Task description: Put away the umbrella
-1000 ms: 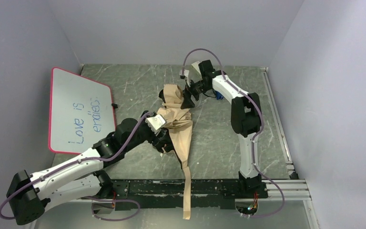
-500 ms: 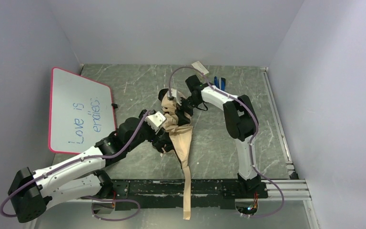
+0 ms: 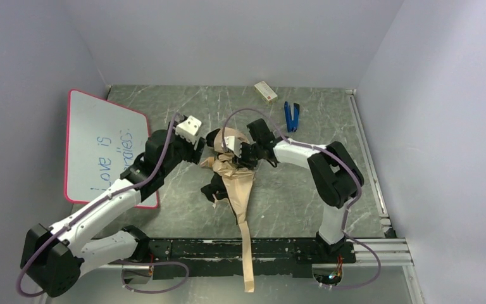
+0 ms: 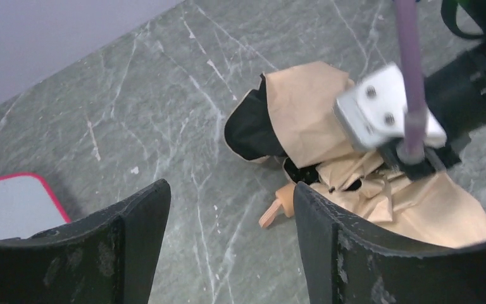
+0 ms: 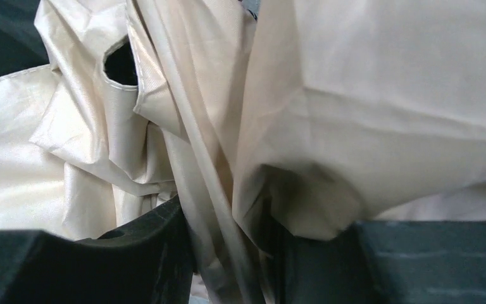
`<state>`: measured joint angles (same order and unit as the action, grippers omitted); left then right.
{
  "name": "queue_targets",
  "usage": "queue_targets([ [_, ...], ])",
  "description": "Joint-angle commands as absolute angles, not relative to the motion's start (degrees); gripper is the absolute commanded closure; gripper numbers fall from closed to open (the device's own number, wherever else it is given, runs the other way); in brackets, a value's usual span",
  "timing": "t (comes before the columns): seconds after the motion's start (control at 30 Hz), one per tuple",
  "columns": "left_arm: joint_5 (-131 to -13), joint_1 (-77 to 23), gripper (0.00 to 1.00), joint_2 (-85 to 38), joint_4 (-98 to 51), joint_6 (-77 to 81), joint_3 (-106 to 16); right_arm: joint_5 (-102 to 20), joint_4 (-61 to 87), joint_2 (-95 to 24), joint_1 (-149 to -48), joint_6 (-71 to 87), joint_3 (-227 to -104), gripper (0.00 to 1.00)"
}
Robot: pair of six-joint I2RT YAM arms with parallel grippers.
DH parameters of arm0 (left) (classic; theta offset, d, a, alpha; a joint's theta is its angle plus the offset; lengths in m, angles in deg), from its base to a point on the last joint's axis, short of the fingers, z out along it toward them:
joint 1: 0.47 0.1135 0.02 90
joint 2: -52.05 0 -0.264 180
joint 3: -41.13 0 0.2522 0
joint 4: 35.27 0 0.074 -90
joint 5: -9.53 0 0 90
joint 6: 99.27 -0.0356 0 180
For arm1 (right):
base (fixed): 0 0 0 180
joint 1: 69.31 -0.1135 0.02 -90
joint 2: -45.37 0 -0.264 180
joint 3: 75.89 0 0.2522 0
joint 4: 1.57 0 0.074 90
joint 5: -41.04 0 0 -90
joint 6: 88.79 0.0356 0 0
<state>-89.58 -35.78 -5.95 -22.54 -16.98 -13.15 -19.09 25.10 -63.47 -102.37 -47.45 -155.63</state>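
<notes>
The tan umbrella lies crumpled at mid-table, black lining showing, and its long strap trails over the front rail. In the left wrist view the umbrella sits ahead to the right, with its small tan handle knob beside my right finger. My left gripper hovers open just left of the umbrella, with only bare table between its fingers. My right gripper is pushed into the top of the bundle. Its fingers pinch folds of the umbrella's fabric, which fills that view.
A whiteboard with a red rim lies at the left, partly under my left arm. A small white box and a blue tool lie near the back wall. A black rail runs along the front edge. Walls close in on three sides.
My left gripper has drawn back up and to the left, off the fabric. My right arm came down onto the umbrella and its jaws closed on the cloth.
</notes>
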Motion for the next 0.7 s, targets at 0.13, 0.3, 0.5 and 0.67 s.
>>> queue_targets([
  [0.13, -75.27, -31.42, 0.25, -14.94, -25.96, -20.57, -21.89, -40.42, 4.36, -56.23, -110.80, -46.77, -135.91, 0.60],
  [0.3, -64.82, -30.46, 0.25, -22.78, -19.99, -29.55, -28.74, -45.43, -12.81, -51.40, -115.68, -52.29, -122.25, 0.60],
  [0.5, -49.15, -29.24, 0.21, -30.43, -8.89, -41.79, -36.14, -48.33, -21.29, -49.50, -119.17, -57.70, -115.40, 0.62],
  [0.67, -40.57, -28.94, 0.18, -37.71, -0.27, -46.71, -44.04, -52.75, -26.08, -51.17, -122.38, -61.54, -113.81, 0.62],
])
